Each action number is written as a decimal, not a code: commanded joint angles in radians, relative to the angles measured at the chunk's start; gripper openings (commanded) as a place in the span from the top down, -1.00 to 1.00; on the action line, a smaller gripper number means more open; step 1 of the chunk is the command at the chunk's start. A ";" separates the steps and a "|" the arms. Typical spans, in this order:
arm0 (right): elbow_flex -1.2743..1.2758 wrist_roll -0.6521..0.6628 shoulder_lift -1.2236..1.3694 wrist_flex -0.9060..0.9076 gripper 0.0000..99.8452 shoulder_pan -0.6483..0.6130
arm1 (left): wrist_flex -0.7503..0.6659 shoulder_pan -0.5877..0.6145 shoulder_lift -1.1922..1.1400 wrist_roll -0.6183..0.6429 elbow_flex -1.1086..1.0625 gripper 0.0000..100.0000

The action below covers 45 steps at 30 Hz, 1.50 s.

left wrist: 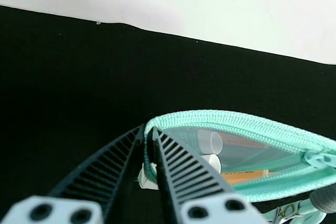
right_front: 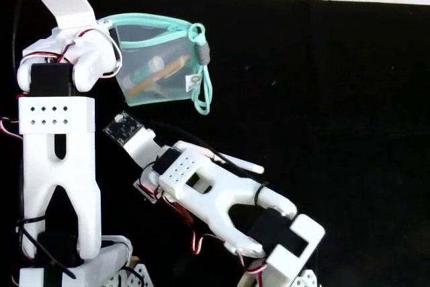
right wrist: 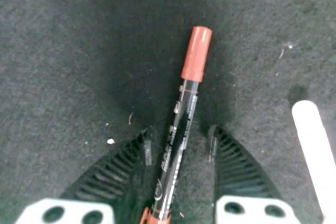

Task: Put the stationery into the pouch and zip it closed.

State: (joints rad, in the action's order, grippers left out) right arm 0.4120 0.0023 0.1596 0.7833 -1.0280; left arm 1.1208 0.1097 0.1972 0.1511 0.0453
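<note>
High view: mint mesh pouch [right_front: 161, 65] hanging over the far side of the black table [right_front: 336, 99], pencil [right_front: 160, 74] inside, white stick [right_front: 243, 165] by the nearer arm; left wrist view: left jaws pinched on the pouch's open rim; right wrist view: right jaws wide, straddling a red-capped marker [right wrist: 185, 98] with a printed barrel, flat on the table.

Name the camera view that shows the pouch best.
The high view: the whole pouch is in frame, with stationery visible through its side. The left wrist view looks closely into its open zipper mouth, where the left hand is shut on the rim. The right wrist view faces a red-capped pen on the cloth.
</note>
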 commanded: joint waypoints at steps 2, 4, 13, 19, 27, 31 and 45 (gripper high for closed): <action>-0.045 -0.005 -0.005 -0.008 0.80 -0.002 | -0.003 -0.013 -0.016 0.006 -0.021 0.99; -0.045 -0.006 -0.005 -0.005 1.00 -0.001 | -0.003 -0.013 -0.016 0.006 -0.021 0.99; -0.050 -0.008 -0.035 0.044 0.99 0.002 | -0.003 -0.013 -0.016 0.006 -0.021 0.99; -0.042 -0.008 -0.208 0.120 0.99 0.051 | -0.003 -0.013 -0.016 0.006 -0.021 0.99; -0.039 -0.021 -0.358 0.239 0.99 0.222 | -0.003 -0.013 -0.016 0.006 -0.021 0.99; -0.039 -0.066 -0.426 0.300 0.99 0.274 | -0.003 -0.013 -0.016 0.006 -0.021 0.99; -0.418 -0.058 -0.449 0.380 0.99 0.381 | -0.057 -0.084 -0.016 0.006 -0.090 0.99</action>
State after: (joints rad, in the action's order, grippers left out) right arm 0.1435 -0.0529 -0.3115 1.1331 -0.6567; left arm 1.0656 0.0667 0.1972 0.1511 -0.0146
